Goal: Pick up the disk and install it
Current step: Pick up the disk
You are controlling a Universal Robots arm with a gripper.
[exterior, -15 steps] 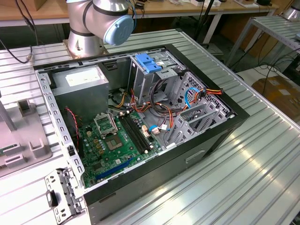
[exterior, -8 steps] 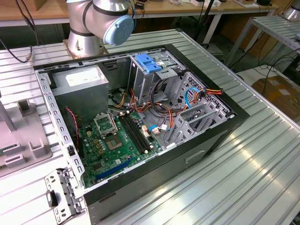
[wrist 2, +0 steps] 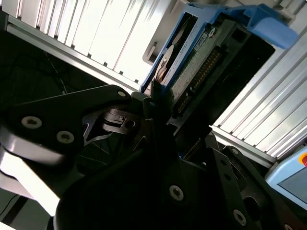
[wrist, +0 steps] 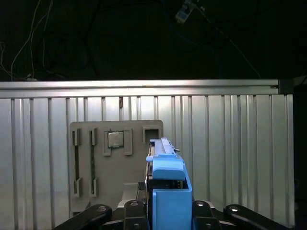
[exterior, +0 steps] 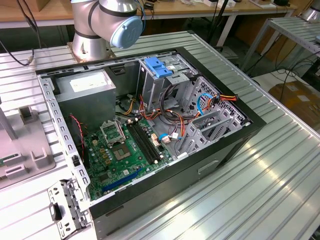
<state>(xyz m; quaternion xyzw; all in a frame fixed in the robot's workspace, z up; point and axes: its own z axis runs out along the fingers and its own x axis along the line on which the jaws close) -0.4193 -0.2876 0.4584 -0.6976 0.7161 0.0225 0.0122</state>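
Note:
The disk (wrist: 167, 189) stands on edge between my gripper's (wrist: 168, 213) two dark fingers, its blue plastic rail facing the first wrist view. The second wrist view has the disk (wrist 2: 199, 64) edge-on, with its blue rail, dark green board side and a bit of silver metal. There my gripper (wrist 2: 156, 112) is shut on its lower end. The disk hangs in the air over the ribbed metal table (wrist: 230, 143), apart from it. In the exterior view the open computer case (exterior: 150, 130) lies on the table.
A grey fixture tray (wrist: 117, 165) with a square chip (wrist: 114, 139) lies on the table below the disk. In the case are a bare blue bracket (exterior: 157, 67) atop the drive cage, a grey power supply (exterior: 87, 92), a green motherboard (exterior: 120, 150) and loose cables (exterior: 175, 115). The arm's base (exterior: 95, 30) stands behind the case.

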